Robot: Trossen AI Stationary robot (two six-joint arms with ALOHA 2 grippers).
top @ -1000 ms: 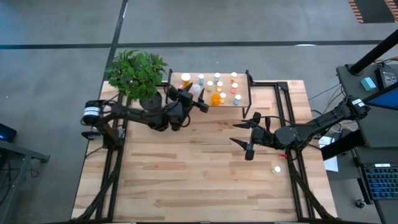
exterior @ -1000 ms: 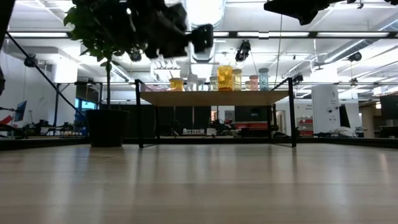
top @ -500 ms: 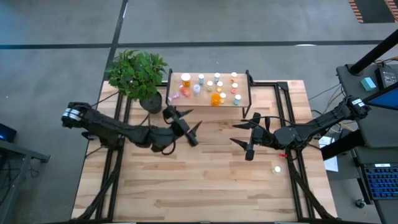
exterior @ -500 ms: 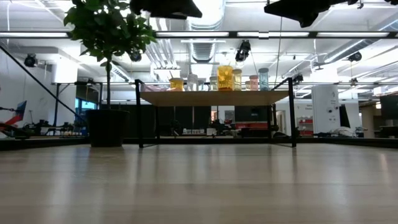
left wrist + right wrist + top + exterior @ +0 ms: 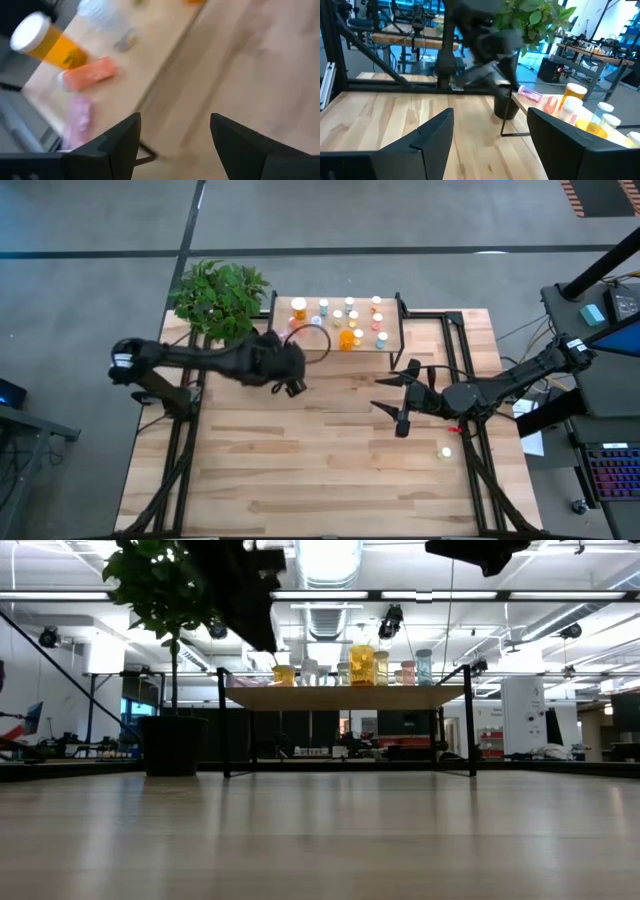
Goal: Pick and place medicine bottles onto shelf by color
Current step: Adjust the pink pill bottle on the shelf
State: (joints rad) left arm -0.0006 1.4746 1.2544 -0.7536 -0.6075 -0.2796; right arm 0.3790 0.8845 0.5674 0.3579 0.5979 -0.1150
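A: what's your hardware look like?

B: My two arms are dark and slim-jointed. The left arm [image 5: 190, 358] has a white-banded joint near the base. My left claw [image 5: 172, 145] and right claw [image 5: 487, 137] each have two flat, black, tapered fingers.

A: cables?

B: A thin black loop near the left wrist.

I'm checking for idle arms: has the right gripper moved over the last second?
No. In the high view the right gripper hangs at the same spot over the wooden tabletop, just in front of the small wooden shelf's right end, its jaws open.
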